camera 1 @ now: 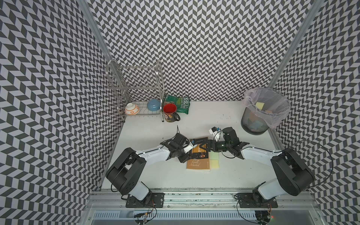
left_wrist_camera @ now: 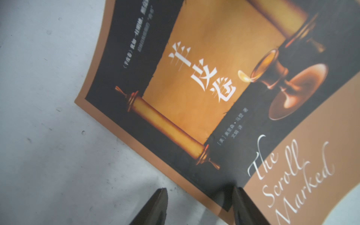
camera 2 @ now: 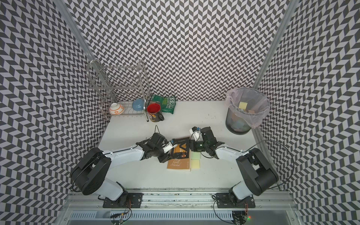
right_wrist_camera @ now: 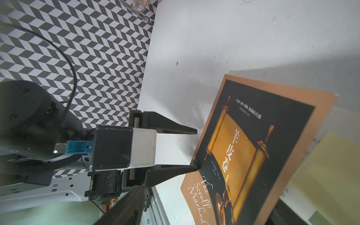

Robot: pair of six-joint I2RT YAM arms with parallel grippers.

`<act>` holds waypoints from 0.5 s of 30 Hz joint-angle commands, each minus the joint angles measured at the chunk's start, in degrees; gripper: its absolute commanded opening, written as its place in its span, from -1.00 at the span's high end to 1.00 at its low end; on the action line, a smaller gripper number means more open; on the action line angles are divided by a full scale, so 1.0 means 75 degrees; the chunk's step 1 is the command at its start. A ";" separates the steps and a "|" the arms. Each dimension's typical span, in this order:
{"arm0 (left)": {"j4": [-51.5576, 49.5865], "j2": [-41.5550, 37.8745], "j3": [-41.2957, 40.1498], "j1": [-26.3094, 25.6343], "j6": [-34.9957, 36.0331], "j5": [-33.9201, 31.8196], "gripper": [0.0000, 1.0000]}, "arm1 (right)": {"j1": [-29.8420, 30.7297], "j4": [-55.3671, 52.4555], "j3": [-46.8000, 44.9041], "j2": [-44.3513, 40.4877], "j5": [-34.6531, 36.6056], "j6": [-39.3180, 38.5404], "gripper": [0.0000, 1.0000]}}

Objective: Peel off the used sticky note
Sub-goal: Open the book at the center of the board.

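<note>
Now the left gripper (left_wrist_camera: 198,191), spread, is straddling the edge of the book (camera 1: 197,164), the right gripper (camera 1: 201,147), also spread, is hanging over its cover, and two sticky notes (camera 1: 214,164), one pale green and one yellow, are lying just beside the book.

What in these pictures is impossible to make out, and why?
- Writing on the sticky notes: too small in both top views; cut off by the edge in the right wrist view.
- Whether they reach under the book: its cover hides that in both top views.
- Papers deep in the bin: blurred behind its mesh wall, top views.
- The book's small print: blurred, left wrist view.
</note>
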 commanded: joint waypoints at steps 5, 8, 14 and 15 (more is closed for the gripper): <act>0.0003 0.0042 -0.0220 -0.0031 0.0050 -0.0213 -0.12 | 0.0064 0.0669 -0.0122 0.0354 -0.0080 0.0006 -0.75; -0.0010 0.0037 -0.0224 -0.0031 0.0051 -0.0206 -0.12 | 0.0063 0.0551 -0.0096 0.0419 0.0107 -0.0060 -0.75; -0.0010 0.0014 -0.0225 -0.0031 0.0062 -0.0205 -0.12 | 0.0063 0.0285 -0.0043 0.0543 0.0492 -0.0228 -0.72; -0.0011 0.0014 -0.0223 -0.0031 0.0062 -0.0205 -0.12 | 0.0063 0.0337 -0.0042 0.0598 0.0417 -0.0230 -0.70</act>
